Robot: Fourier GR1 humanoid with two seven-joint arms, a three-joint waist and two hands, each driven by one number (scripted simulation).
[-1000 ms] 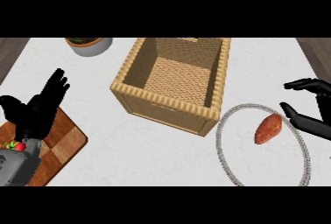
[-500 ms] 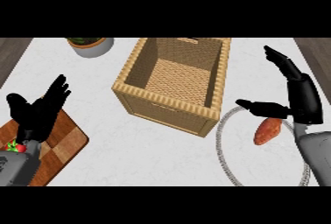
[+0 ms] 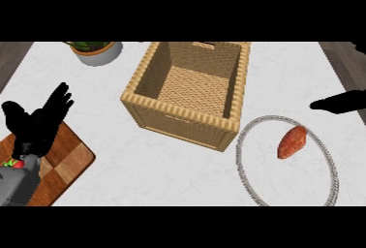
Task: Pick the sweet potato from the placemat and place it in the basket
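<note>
Head view: tapered sweet potato point(image 3: 292, 142) near woven basket point(image 3: 180, 117).

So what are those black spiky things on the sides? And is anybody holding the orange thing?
Those black shapes are a robot's hands. The camera sits where its head would be, looking steeply down at a white kitchen counter. The left hand is open and rests at the left edge, above a wooden board. Only a bit of the right hand peeks in at the right edge. The orange thing is a sweet potato, lying on a round placemat with a grey rim. Right beside the placemat stands a woven basket. A potted plant sits at the top. Nobody is holding anything.
</note>
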